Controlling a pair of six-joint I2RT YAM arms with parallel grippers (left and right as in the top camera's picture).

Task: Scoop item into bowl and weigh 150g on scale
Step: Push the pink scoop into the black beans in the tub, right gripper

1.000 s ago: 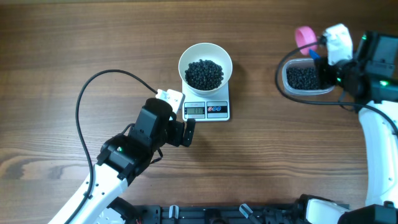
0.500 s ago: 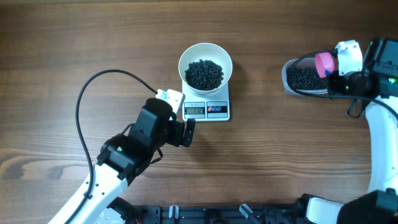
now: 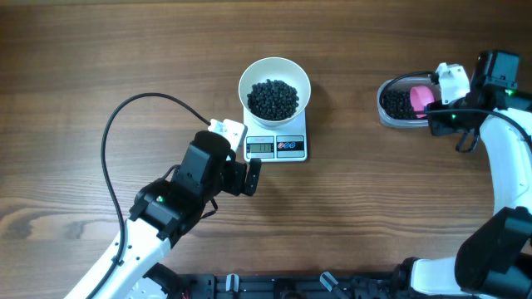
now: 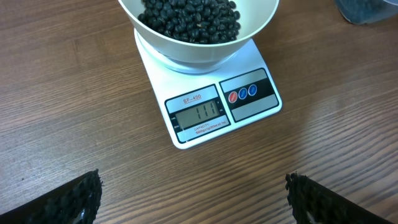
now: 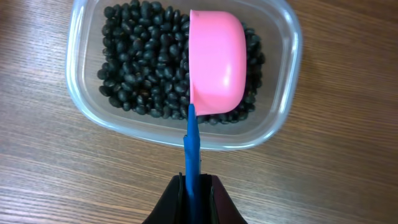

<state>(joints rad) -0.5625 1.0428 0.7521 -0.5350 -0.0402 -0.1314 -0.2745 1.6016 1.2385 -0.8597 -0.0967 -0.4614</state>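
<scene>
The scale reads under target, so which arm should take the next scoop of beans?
Right: the right fingers are shut on the pink scoop, over the tub of beans. The left fingers are open and empty by the scale.

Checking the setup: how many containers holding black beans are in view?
2. A round white bowl sits on the flat white kitchen scale mid-table; a clear plastic tub stands far right, a pink scoop over it. No others visible.

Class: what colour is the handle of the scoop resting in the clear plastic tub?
Blue handle, clearest in the right wrist view.
</scene>
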